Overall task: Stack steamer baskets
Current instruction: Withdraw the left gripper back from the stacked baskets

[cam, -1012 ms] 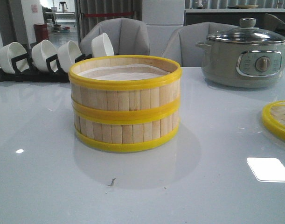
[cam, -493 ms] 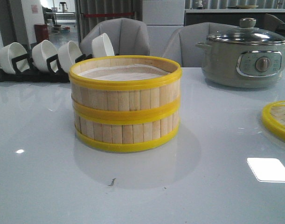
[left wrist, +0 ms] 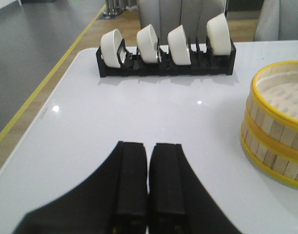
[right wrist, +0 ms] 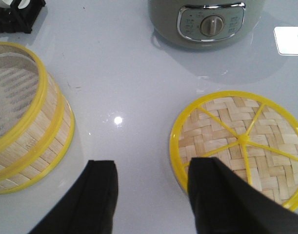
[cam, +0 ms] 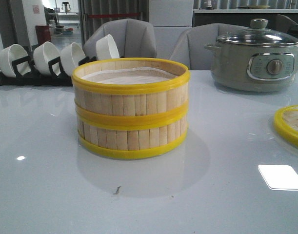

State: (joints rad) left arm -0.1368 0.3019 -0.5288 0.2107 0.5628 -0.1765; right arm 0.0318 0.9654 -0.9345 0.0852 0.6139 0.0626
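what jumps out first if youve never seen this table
The two steamer baskets, stacked one on the other mid-table with bright yellow rims. To the right lies the flat woven lid, with the grey-green electric pot behind it. At the back left, white bowls stand in a black rack.

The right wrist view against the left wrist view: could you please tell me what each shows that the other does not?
Only the right wrist view shows the woven lid, lying flat, the electric pot, and the open right claw. Only the left wrist view shows all four white bowls in the black rack and the shut left claw. Both show the two stacked steamer baskets on the white table.
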